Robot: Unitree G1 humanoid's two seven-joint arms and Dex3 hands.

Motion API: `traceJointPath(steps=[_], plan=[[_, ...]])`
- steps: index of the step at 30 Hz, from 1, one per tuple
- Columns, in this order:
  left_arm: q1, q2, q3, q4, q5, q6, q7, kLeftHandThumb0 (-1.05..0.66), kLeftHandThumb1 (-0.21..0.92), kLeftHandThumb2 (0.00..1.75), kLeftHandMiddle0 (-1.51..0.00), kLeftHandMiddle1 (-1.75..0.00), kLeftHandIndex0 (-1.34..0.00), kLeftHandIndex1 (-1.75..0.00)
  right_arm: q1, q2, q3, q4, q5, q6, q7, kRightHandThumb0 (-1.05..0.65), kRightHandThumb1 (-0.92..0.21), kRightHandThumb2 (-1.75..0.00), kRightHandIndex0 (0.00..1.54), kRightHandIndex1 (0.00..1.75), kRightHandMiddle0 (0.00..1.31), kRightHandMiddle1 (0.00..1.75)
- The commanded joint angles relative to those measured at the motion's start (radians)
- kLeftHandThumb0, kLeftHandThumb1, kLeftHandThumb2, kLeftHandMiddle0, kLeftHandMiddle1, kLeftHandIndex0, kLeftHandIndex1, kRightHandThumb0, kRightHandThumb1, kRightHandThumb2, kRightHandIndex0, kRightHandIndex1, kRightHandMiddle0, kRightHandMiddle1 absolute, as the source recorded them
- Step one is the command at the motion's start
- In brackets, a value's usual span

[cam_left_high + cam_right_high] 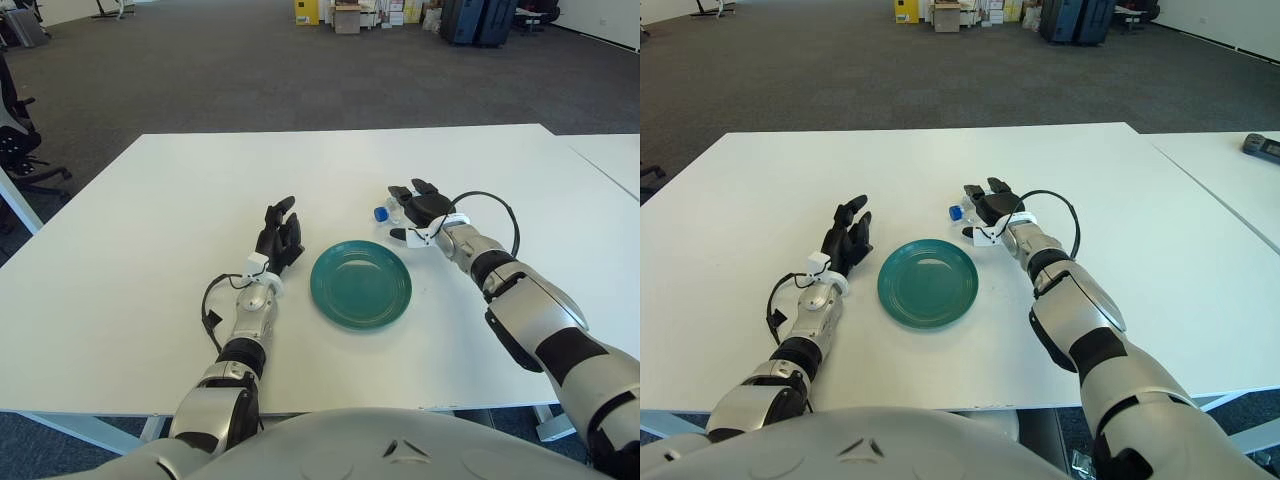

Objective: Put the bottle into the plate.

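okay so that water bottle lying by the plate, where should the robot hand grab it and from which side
Grip the bottle around its clear body, probably from above. It lies on its side on the table, blue cap pointing to the robot's left, just beyond the green plate, so its round flank faces up. The right robot hand already covers it; its fingers have not closed yet. The left robot hand is left of the plate.

A small clear bottle (389,213) with a blue cap lies on its side on the white tabletop (150,250), cap pointing left, mostly hidden. Just near-left of it sits a round teal plate (361,284), upright and empty.
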Motion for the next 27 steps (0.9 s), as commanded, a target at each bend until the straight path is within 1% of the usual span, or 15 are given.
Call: traceJointPath(steps=[1, 7, 17, 21, 23, 24, 25, 26, 27], plan=[[0.040, 0.003, 0.004, -0.010, -0.014, 0.022, -0.007, -0.79, 0.92, 0.72, -0.36, -0.02, 0.00, -0.86, 0.065, 0.013, 0.021, 0.023, -0.004, 0.006, 0.049, -1.01, -0.92, -0.92, 0.00, 0.00, 0.00, 0.08], [0.062, 0.012, 0.010, -0.043, -0.033, 0.026, -0.027, -0.79, 0.92, 0.71, -0.36, -0.02, 0.00, -0.85, 0.108, 0.010, 0.021, 0.029, 0.008, -0.002, 0.069, -1.02, -0.92, -0.96, 0.00, 0.00, 0.00, 0.06], [0.080, 0.019, 0.017, -0.067, -0.059, 0.015, -0.054, -0.76, 0.92, 0.72, -0.37, -0.03, 0.00, -0.81, 0.132, -0.009, 0.017, 0.025, 0.023, -0.039, 0.088, -1.00, -0.92, -0.98, 0.00, 0.00, 0.00, 0.06], [0.087, 0.022, 0.021, -0.081, -0.065, 0.017, -0.063, -0.73, 0.92, 0.73, -0.37, -0.02, 0.00, -0.80, 0.141, -0.016, 0.007, 0.025, 0.036, -0.045, 0.090, -0.98, -0.92, -0.97, 0.03, 0.01, 0.00, 0.18], [0.090, 0.024, 0.023, -0.085, -0.070, 0.021, -0.067, -0.72, 0.92, 0.74, -0.37, -0.02, 0.00, -0.80, 0.144, -0.017, 0.003, 0.025, 0.042, -0.040, 0.090, -0.97, -0.92, -0.95, 0.09, 0.03, 0.00, 0.30], [0.091, 0.025, 0.025, -0.087, -0.072, 0.024, -0.069, -0.72, 0.92, 0.75, -0.37, -0.02, 0.00, -0.80, 0.145, -0.017, 0.003, 0.025, 0.044, -0.037, 0.090, -0.97, -0.92, -0.94, 0.14, 0.05, 0.00, 0.38], [0.092, 0.026, 0.027, -0.091, -0.077, 0.028, -0.072, -0.71, 0.92, 0.75, -0.37, -0.02, 0.00, -0.80, 0.146, -0.017, 0.004, 0.026, 0.046, -0.028, 0.086, -0.96, -0.92, -0.94, 0.16, 0.05, 0.00, 0.41], [0.093, 0.026, 0.029, -0.093, -0.080, 0.030, -0.075, -0.71, 0.92, 0.75, -0.37, -0.02, 0.00, -0.80, 0.148, -0.017, 0.005, 0.026, 0.047, -0.023, 0.084, -0.96, -0.92, -0.92, 0.25, 0.10, 0.00, 0.53], [0.094, 0.026, 0.031, -0.095, -0.083, 0.033, -0.076, -0.71, 0.92, 0.75, -0.37, -0.02, 0.00, -0.80, 0.149, -0.017, 0.007, 0.026, 0.047, -0.015, 0.079, -0.95, -0.92, -0.91, 0.28, 0.11, 0.00, 0.58]])
